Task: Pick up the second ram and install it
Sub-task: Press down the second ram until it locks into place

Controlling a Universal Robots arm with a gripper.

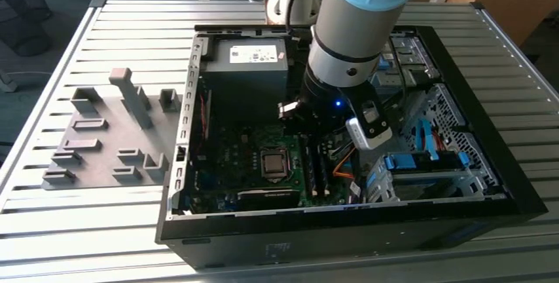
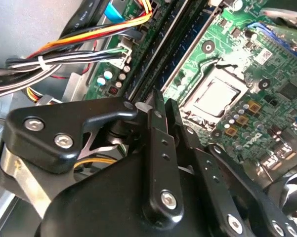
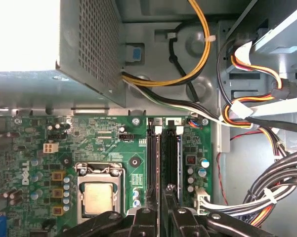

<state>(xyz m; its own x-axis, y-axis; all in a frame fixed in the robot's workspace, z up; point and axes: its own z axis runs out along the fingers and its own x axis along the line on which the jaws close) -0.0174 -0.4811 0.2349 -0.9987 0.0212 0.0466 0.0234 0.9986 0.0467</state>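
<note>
The fingers point(image 2: 159, 116) are drawn close together, with only a thin dark slit between the two black blades. Whether anything is nipped in that slit cannot be told. The gripper point(image 3: 163, 197) hangs low inside the open computer case point(image 1: 489, 214), its tips right over the memory slots.

Taking the processor socket point(image 3: 100, 190) as the landmark: two long memory sticks stand upright, side by side, in the slots just beside it. The second ram point(image 3: 154, 163) appears to be the stick nearer the socket, seated in its slot, with a blue-green edge visible in the second wrist view point(image 2: 190, 37). The other, darker stick point(image 3: 173, 158) runs parallel on the side away from the socket. White latches point(image 3: 157, 129) sit at the far ends of both slots.

Beyond the sticks, away from the socket, a thick bundle of cables point(image 3: 281, 173) in black, white, yellow and red crowds the case wall, and a white connector point(image 3: 201, 197) lies close to the gripper. The grey perforated power supply box point(image 3: 89, 44) stands past the board edge from the socket, with a yellow and black lead point(image 3: 202, 44) looping out of it. In the exterior view, blue-tabbed drive bays point(image 1: 419, 162) sit past the slots, and a grey fixture plate point(image 1: 105, 135) lies outside the case on the slatted table point(image 1: 70, 230).
</note>
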